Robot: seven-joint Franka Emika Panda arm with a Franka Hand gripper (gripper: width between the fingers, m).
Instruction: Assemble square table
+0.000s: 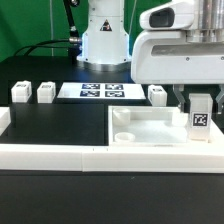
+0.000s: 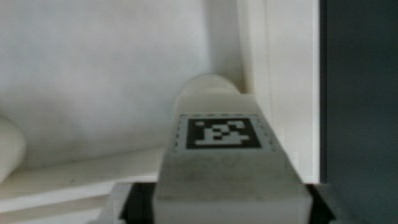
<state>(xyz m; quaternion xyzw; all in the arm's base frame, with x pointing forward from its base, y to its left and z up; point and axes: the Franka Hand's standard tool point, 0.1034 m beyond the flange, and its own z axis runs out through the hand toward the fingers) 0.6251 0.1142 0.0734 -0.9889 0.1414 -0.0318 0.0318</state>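
The long white border wall [image 1: 60, 157] runs along the front of the black table. Just behind it, on the exterior view's right, lies the square tabletop [image 1: 160, 128], raised rim up. The gripper [image 1: 200, 106] hangs over its right end, jaws closed against the sides of an upright tagged leg [image 1: 200, 120] by the rim; whether it rests on the slab, I cannot tell. Farther back sit the far-left leg [image 1: 20, 92], the second leg [image 1: 46, 92] beside it, the marker board [image 1: 100, 91], and the third leg [image 1: 157, 94].
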